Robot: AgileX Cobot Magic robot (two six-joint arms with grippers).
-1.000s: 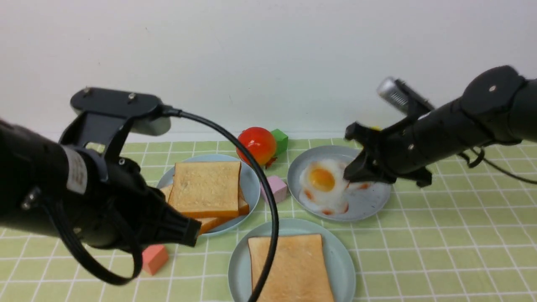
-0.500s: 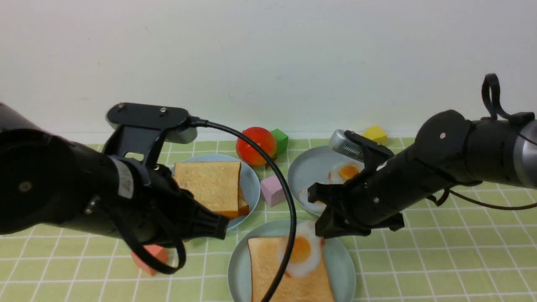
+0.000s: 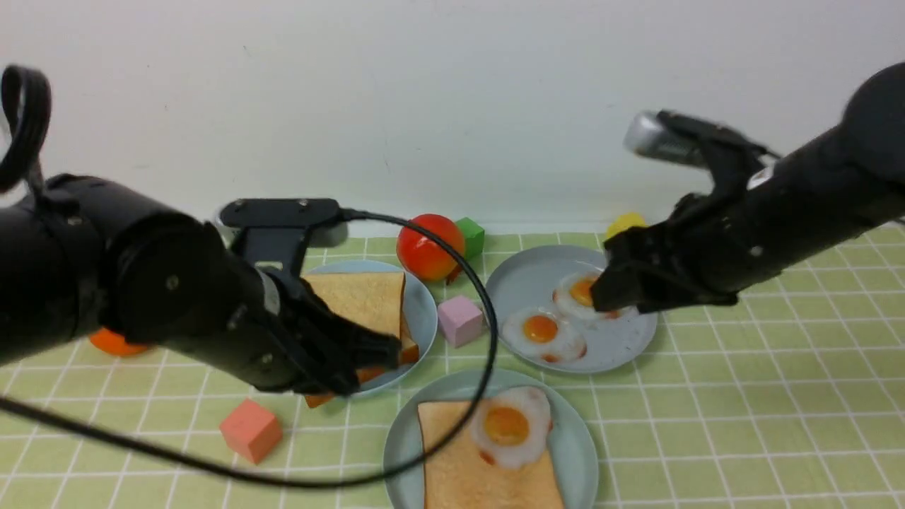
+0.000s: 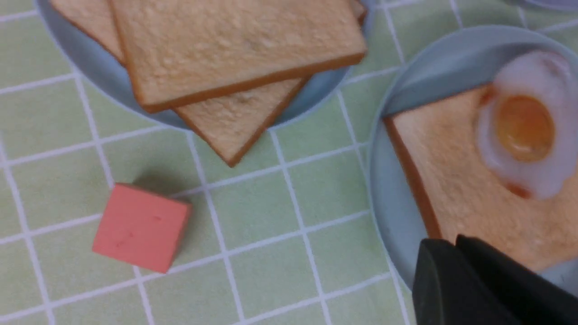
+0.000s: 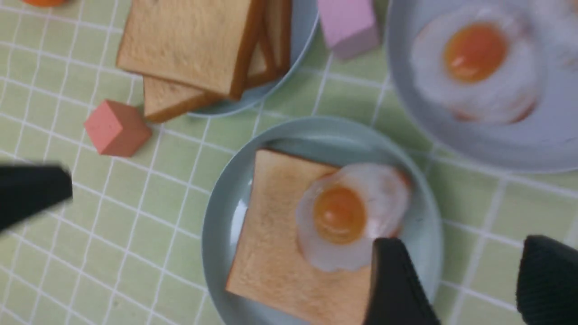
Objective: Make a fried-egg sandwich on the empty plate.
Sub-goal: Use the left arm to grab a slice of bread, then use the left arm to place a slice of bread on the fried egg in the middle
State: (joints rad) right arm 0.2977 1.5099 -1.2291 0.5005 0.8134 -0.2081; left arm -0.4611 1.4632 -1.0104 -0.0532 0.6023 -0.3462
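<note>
The pale mint plate (image 3: pixel 401 442) sits at the front centre. One toast slice (image 3: pixel 459 466) lies on it, with a fried egg (image 3: pixel 510 426) on the slice's far right corner, uncovered. Both show in the left wrist view, the toast (image 4: pixel 469 180) and the egg (image 4: pixel 524 131), and in the right wrist view, the toast (image 5: pixel 271 243) and the egg (image 5: pixel 343 212). My left gripper (image 3: pixel 385 351) is shut and empty, hovering by the near edge of the stacked toast (image 3: pixel 357 300); it also shows in the left wrist view (image 4: pixel 451 241). My right gripper (image 3: pixel 608 291) is open and empty, raised by the right edge of the mint plate; it also shows in the right wrist view (image 5: pixel 460 253).
Two more fried eggs (image 3: pixel 543 331) lie on the grey-blue egg plate. Around the plates are a pink cube (image 3: pixel 459 318), a salmon cube (image 3: pixel 249 429), a red tomato (image 3: pixel 428 246), a green cube (image 3: pixel 471 235), a yellow block (image 3: pixel 626 225) and an orange object (image 3: pixel 113 345). A wall stands behind.
My right gripper carried an egg from the right plate onto the toast on the mint plate, let go and rose back to the right. My left arm moved toward the toast stack.
</note>
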